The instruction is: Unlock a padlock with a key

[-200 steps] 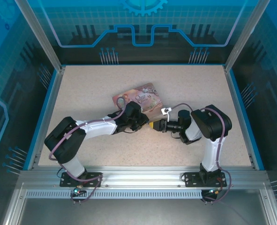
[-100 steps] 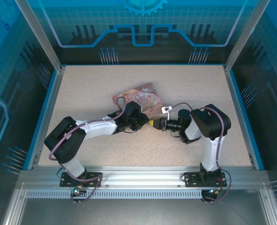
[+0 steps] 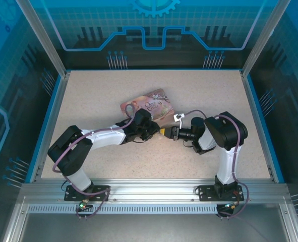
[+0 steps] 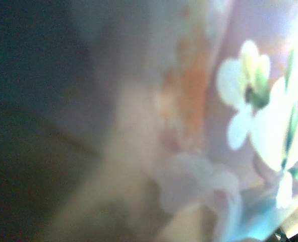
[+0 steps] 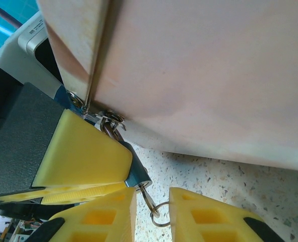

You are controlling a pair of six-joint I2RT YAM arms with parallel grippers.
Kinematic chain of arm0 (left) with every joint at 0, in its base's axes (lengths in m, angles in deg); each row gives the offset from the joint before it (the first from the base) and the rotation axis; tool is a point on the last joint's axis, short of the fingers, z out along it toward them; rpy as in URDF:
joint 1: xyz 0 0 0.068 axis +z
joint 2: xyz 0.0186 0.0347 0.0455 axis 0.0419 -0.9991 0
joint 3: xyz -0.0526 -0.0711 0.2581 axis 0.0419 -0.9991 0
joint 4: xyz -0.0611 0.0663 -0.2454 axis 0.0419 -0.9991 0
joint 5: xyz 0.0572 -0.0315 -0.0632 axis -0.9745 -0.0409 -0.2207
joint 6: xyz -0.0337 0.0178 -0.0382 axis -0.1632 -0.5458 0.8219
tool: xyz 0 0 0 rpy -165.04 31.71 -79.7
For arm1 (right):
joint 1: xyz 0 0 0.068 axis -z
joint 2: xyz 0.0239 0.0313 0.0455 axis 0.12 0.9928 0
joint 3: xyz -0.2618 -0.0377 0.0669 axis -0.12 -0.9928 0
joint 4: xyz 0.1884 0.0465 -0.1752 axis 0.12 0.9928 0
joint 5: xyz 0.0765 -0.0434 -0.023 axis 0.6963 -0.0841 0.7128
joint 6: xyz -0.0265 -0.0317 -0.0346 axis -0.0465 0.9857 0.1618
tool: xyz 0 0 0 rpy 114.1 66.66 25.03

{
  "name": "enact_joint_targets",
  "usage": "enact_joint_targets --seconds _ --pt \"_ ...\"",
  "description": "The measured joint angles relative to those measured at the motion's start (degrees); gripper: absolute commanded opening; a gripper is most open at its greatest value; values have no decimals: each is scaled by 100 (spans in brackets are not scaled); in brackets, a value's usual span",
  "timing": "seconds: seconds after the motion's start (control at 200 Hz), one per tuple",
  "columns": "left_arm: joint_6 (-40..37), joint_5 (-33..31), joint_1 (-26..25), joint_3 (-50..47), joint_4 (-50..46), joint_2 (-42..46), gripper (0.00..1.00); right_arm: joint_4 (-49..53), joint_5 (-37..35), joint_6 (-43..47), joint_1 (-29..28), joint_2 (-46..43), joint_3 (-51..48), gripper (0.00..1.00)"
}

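Note:
In the right wrist view the padlock (image 5: 136,172), teal-blue with a thin silvery shackle (image 5: 109,129), hangs from the corner of the pink tin (image 5: 199,75). My left gripper (image 3: 158,132) is shut on it; its yellow fingers (image 5: 83,156) cover most of the body. The key (image 5: 145,196) sticks out of the padlock's bottom end, a wire ring (image 5: 153,218) hanging from it. My right gripper (image 5: 153,192) stands open, with the key in the gap between its fingers. The left wrist view is a blur of the tin's flower print (image 4: 249,101).
The tin (image 3: 149,107) lies mid-table just behind both grippers, which meet tip to tip; my right gripper (image 3: 165,134) comes in from the right. Speckled tabletop (image 5: 229,176) lies under the key. Blue walls (image 3: 58,106) ring the table.
My right gripper has edged left, closer to the left gripper and the padlock. The left arm has stayed put.

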Motion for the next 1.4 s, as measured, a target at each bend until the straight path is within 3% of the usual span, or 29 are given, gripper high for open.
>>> enact_joint_targets --seconds 0.145,0.61,1.401 --pt "0 0 11 0 2 0 0 4 2 -15 -9 2 20 22" --pt "-2 -11 31 0 -35 0 0 28 -153 -590 -83 4 44 2" --pt "79 -66 48 0 55 0 0 -107 -682 -3499 -162 4 -37 1"
